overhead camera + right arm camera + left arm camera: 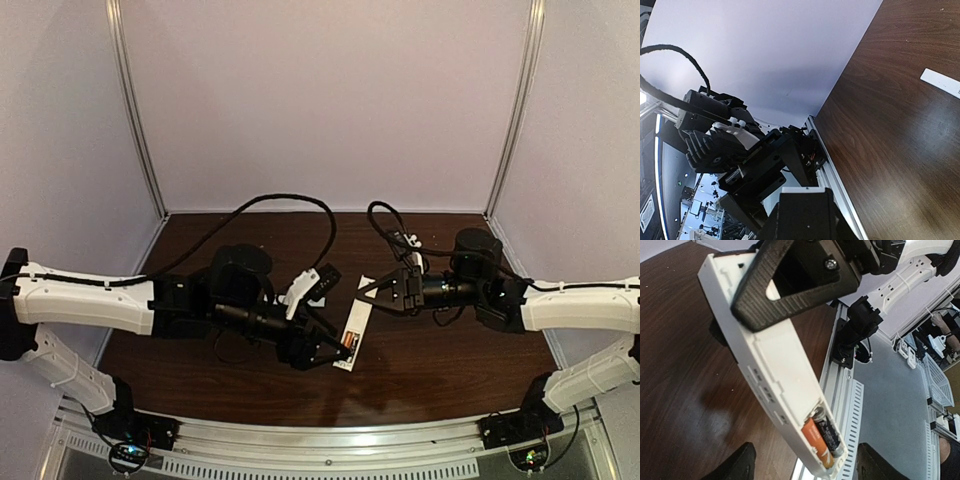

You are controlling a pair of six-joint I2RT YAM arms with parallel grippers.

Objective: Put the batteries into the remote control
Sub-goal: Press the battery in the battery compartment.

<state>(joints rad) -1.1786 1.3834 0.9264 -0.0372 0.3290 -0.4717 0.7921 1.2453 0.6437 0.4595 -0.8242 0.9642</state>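
Note:
The remote control (pixel 356 325) is a slim white bar held tilted above the table. My right gripper (pixel 373 295) is shut on its far end; one of its black fingers (pixel 790 285) covers that end in the left wrist view. The remote's (pixel 775 355) open compartment at the near end holds the orange battery (pixel 815 440) and the black battery (pixel 829 432) side by side. My left gripper (pixel 807 467) is open, its fingers (pixel 735 465) spread either side of that near end without touching it. In the right wrist view only the remote's white edge (pixel 805 190) shows above my right gripper (pixel 805 196).
A thin white strip (pixel 942 82) lies flat on the dark wooden table (pixel 440 350). The metal rail (pixel 330 440) runs along the table's near edge. Black cables (pixel 290 200) loop over the back of the table. White walls close in the back and sides.

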